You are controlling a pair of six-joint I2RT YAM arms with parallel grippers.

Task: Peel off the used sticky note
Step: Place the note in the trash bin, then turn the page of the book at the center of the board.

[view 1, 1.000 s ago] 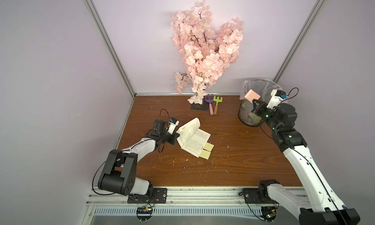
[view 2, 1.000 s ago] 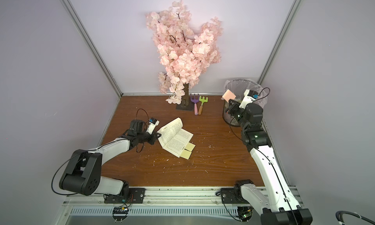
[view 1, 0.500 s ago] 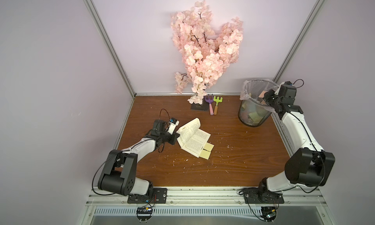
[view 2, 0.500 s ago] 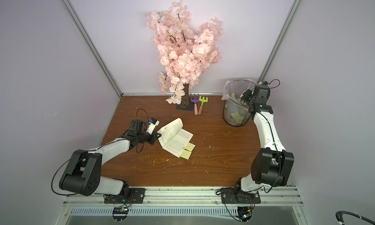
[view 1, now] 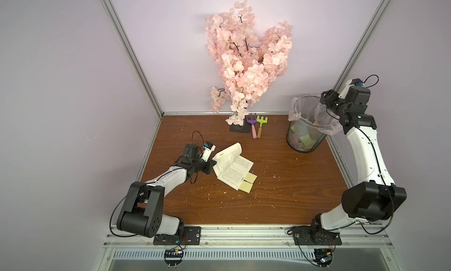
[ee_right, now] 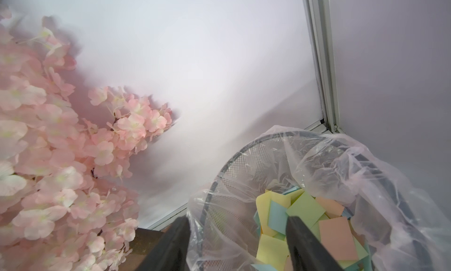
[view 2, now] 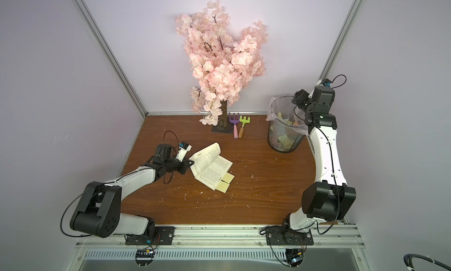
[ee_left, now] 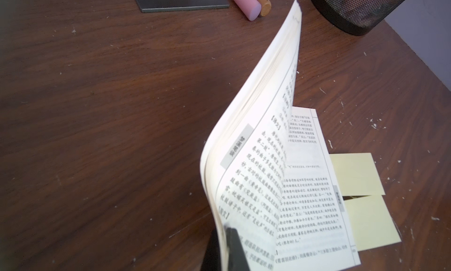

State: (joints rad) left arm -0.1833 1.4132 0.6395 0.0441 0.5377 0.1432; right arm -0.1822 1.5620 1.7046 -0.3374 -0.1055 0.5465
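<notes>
Partway through the clear-out, as we read it. The left arm [view 1: 170, 177], at lower left in both top views, has its jaws pinched tight on the raised leaves of an open paperback book [view 1: 231, 167] at the centre of the tabletop [view 1: 280, 201]. The right arm [view 1: 366, 155] reaches to the upper right of the frame, its jaws wide apart and empty over the bin [view 1: 305, 135].

In the right wrist view a peach note [ee_right: 336, 238] lies flat on a heap of yellow, green and blue squares inside the liner [ee_right: 366, 172]. We take that as one peel finished and dropped.

Left to do, we judge, are the two pale yellow sticky notes [view 1: 249, 183]. They sit side by side, poking out from under the flat page at the book's lower right edge.

The notes are thin, matte squares. The book's pages are light paper printed in dense black columns, and the held leaves bend in a soft arch. The bin is round, stiff black wire mesh, and its liner is a glossy, crinkled clear film. The tabletop is dark wood-grain flecked with pale crumbs.
</notes>
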